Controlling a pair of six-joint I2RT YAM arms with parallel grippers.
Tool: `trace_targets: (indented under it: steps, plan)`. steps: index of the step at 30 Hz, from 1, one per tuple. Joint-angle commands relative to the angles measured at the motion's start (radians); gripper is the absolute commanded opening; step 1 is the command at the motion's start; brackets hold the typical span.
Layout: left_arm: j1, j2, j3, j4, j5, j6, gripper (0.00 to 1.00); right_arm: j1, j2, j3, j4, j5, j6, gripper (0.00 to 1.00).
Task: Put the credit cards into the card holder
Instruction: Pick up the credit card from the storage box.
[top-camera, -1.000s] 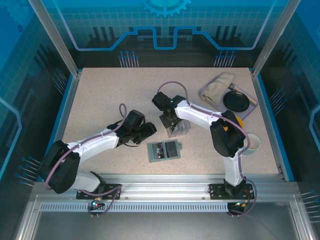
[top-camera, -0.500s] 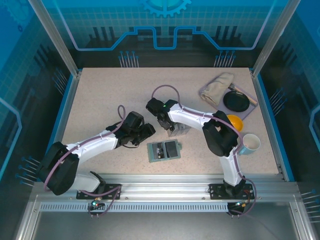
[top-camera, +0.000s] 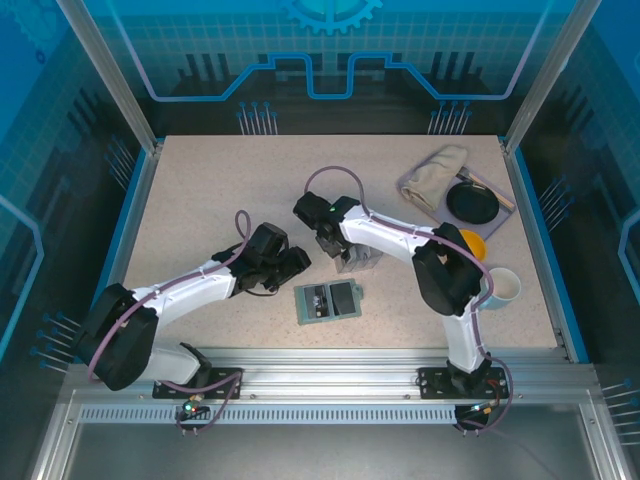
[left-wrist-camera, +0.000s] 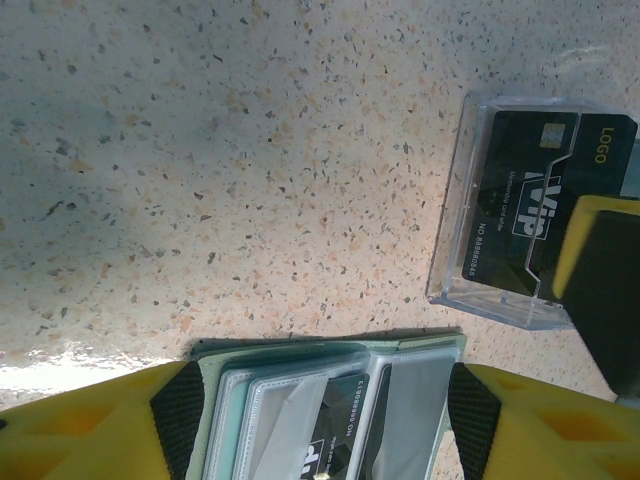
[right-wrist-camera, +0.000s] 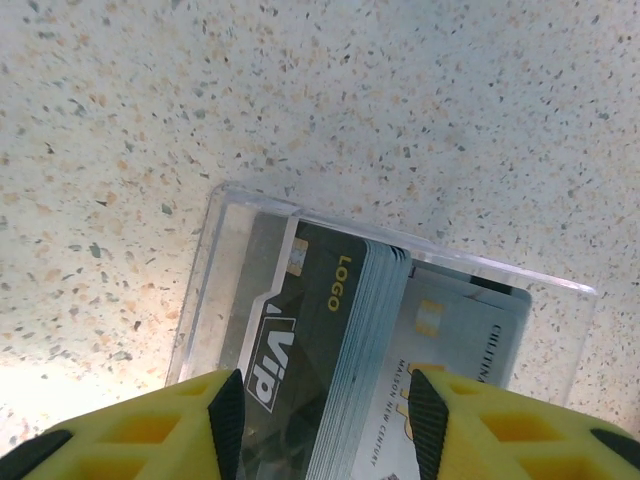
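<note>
Cards in the box are lying between my right fingers, grip unclear; my left fingers are hovering released, holder just ahead, likely to steady it.

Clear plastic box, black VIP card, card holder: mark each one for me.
clear plastic box (right-wrist-camera: 235, 270), right wrist view, its bare left side.
black VIP card (right-wrist-camera: 300, 330), right wrist view, middle of its face.
card holder (left-wrist-camera: 415, 400), left wrist view, its grey right-hand pocket.
</note>
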Motion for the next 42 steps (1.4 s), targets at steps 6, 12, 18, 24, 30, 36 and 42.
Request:
trace_targets:
  steps: [6,12,18,24,30,36,42]
  plan:
    - [0.01,-0.022,-0.014,-0.002,-0.011,-0.003,0.7,-0.014,0.009,0.001,-0.028,0.003,0.03,0.5]
    - [0.009,-0.014,-0.013,0.003,-0.005,-0.004,0.7,-0.021,0.023,-0.017,-0.023,0.027,0.044,0.5]
    - [0.009,-0.019,-0.016,0.004,-0.007,-0.004,0.73,-0.034,0.04,-0.027,-0.017,0.02,0.048,0.5]
    - [0.01,-0.016,-0.017,0.001,-0.006,-0.006,0.73,-0.033,0.079,-0.028,-0.014,0.028,0.043,0.5]
    - [0.009,-0.013,-0.014,0.0,-0.005,-0.006,0.73,-0.019,0.062,-0.032,-0.023,0.121,0.03,0.5]
    - [0.009,-0.007,-0.014,0.004,-0.001,-0.011,0.73,-0.02,0.006,-0.055,-0.013,0.158,0.009,0.47]
    - [0.009,-0.008,-0.016,0.005,0.001,-0.012,0.73,-0.021,-0.008,-0.065,-0.015,0.163,0.005,0.44]
